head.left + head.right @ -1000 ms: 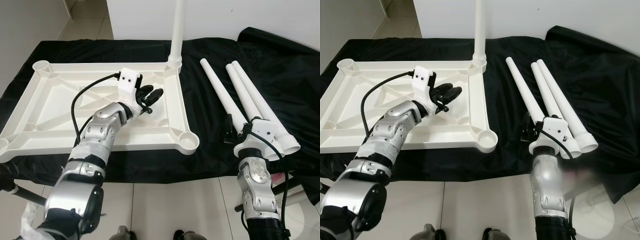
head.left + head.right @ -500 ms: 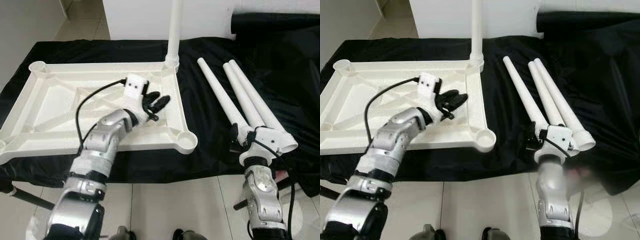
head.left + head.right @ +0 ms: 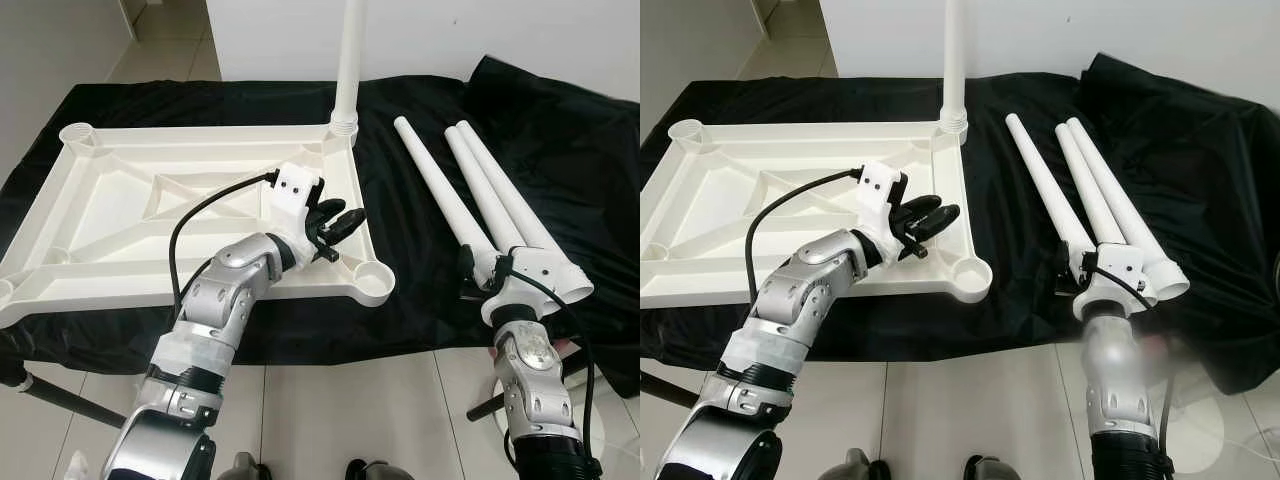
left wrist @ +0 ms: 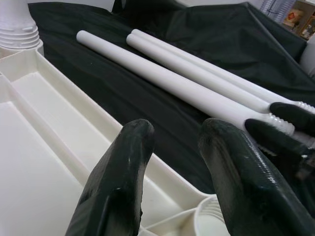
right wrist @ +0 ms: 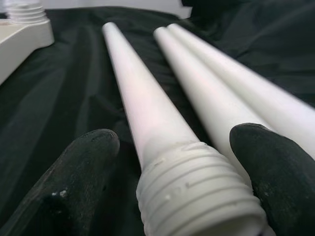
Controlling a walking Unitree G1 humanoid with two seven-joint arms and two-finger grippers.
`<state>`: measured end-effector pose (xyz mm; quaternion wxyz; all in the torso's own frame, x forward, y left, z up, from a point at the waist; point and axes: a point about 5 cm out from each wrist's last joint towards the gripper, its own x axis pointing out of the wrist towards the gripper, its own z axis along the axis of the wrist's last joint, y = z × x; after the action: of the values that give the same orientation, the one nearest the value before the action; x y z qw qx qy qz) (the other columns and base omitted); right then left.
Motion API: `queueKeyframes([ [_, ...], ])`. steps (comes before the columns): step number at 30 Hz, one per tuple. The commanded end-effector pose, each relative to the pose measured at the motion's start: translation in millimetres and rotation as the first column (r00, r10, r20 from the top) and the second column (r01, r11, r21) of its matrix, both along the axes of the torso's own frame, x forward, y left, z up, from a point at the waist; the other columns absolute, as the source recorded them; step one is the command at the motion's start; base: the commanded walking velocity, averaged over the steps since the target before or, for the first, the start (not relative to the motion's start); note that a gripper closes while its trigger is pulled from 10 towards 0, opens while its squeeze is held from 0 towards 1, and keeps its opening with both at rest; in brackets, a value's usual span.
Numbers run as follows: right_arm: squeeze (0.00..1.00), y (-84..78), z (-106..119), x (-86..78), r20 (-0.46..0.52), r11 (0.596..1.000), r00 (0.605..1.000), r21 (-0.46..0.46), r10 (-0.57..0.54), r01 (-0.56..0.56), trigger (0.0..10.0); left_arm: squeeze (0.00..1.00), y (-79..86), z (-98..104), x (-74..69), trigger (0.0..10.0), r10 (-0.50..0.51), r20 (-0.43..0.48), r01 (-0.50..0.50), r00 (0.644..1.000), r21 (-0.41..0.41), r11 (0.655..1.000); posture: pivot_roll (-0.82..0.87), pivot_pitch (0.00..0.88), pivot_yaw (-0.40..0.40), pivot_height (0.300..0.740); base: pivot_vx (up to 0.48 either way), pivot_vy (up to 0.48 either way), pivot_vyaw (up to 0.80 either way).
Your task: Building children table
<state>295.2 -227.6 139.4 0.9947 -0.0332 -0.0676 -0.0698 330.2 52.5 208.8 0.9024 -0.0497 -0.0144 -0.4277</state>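
Threaded leg end (image 5: 197, 191) lies between open right hand (image 5: 177, 162) fingers (image 5: 74, 187), not gripped.

- Your two head eyes look forward and down on the tabletop (image 3: 150, 210) and the loose legs (image 3: 470, 200), showing the same scene.
- Your left wrist view faces those legs (image 4: 197, 83) across the tabletop's edge.
- Your right wrist view sits close behind a leg's threaded end (image 5: 197, 191).

A black cloth (image 3: 420, 260) is covering the counter; a white tabletop (image 3: 110, 215) is lying upside down at 9 o'clock, three white legs (image 3: 480, 195) at 3.
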Motion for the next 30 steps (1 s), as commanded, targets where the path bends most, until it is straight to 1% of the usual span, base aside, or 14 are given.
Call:
queueKeyframes([
  [1, 0.00, -3.7, -9, 0.3, -0.042, 1.000, 0.999, 0.027, 0.012, -0.011, 10.0, 0.00, 1.5, -1, -0.9, 10.0, 0.027, -0.012, -0.026, 1.000, 0.010, 1.000, -0.06, 0.088, 0.022, 0.740, 0.000, 0.000, 0.00],
  [6, 0.00, -1.8, -14, 4.8, -0.066, 0.997, 0.996, 0.054, 0.058, -0.054, 10.0, 0.00, 2.3, 1, -3.4, 10.0, 0.032, -0.013, -0.032, 0.999, 0.008, 0.999, -0.06, 0.086, 0.026, 0.740, 0.000, 0.000, 0.00],
  [7, 0.00, 1.0, -17, 7.8, -0.079, 0.992, 0.992, 0.080, 0.100, -0.093, 10.0, 0.00, 2.0, 1, -5.3, 10.0, 0.029, -0.013, -0.029, 0.999, 0.010, 1.000, -0.06, 0.087, 0.027, 0.740, 0.000, 0.000, 0.00],
  [17, 0.00, 6.9, -19, 15.6, -0.063, 0.987, 0.988, 0.085, 0.142, -0.136, 10.0, 0.00, 2.9, 3, -6.6, 10.0, 0.035, -0.017, -0.035, 0.999, 0.011, 0.999, -0.05, 0.093, 0.029, 0.740, 0.000, 0.000, 0.00],
  [18, 0.00, 8.8, -19, 19.2, -0.059, 0.987, 0.988, 0.079, 0.145, -0.140, 10.0, 0.00, 2.8, 3, -7.5, 10.0, 0.038, -0.018, -0.037, 0.999, 0.013, 0.999, -0.05, 0.098, 0.028, 0.740, 0.000, 0.000, 0.00],
  [20, 0.00, 9.5, -20, 20.6, -0.059, 0.987, 0.987, 0.077, 0.147, -0.142, 10.0, 0.00, 2.8, 3, -7.9, 10.0, 0.038, -0.019, -0.038, 0.999, 0.014, 0.999, -0.05, 0.098, 0.028, 0.740, 0.000, 0.000, 0.00],
  [23, 0.00, 11.4, -22, 22.3, -0.070, 0.983, 0.984, 0.096, 0.165, -0.158, 10.0, 0.00, 2.6, 3, -8.5, 10.0, 0.038, -0.020, -0.037, 0.999, 0.016, 0.999, -0.04, 0.102, 0.026, 0.740, 0.000, 0.000, 0.00],
  [24, 0.00, 11.7, -23, 22.6, -0.073, 0.981, 0.982, 0.101, 0.173, -0.165, 6.7, 0.00, 2.6, 4, -8.8, 10.0, 0.041, -0.015, -0.040, 0.999, 0.019, 0.999, -0.04, 0.109, 0.022, 0.740, 0.000, 0.000, 0.00],
  [25, 0.00, 12.3, -24, 22.3, -0.076, 0.980, 0.981, 0.101, 0.180, -0.172, 1.5, 0.00, 2.9, 4, -9.1, 10.0, 0.042, -0.013, -0.042, 0.999, 0.018, 0.999, -0.04, 0.111, 0.020, 0.740, 0.000, 0.000, 0.00],
  [26, 0.00, 12.6, -26, 21.9, -0.079, 0.979, 0.980, 0.104, 0.184, -0.175, 0.0, 0.00, 3.4, 5, -9.5, 10.0, 0.044, -0.013, -0.044, 0.999, 0.017, 0.999, -0.03, 0.115, 0.019, 0.740, 0.000, 0.000, 0.00],
  [28, 0.00, 14.3, -29, 20.9, -0.086, 0.974, 0.977, 0.127, 0.197, -0.185, 0.0, 0.00, 4.7, 6, -10.2, 10.0, 0.050, 0.007, -0.050, 0.999, 0.010, 0.999, -0.03, 0.115, 0.019, 0.740, 0.000, 0.000, 0.00],
  [30, 0.00, 15.2, -31, 20.2, -0.098, 0.974, 0.975, 0.130, 0.200, -0.186, 0.0, 0.00, 4.8, 5, -10.9, 10.0, 0.042, 0.005, -0.042, 0.999, 0.016, 0.999, -0.03, 0.115, 0.017, 0.740, 0.000, 0.000, 0.00],
])
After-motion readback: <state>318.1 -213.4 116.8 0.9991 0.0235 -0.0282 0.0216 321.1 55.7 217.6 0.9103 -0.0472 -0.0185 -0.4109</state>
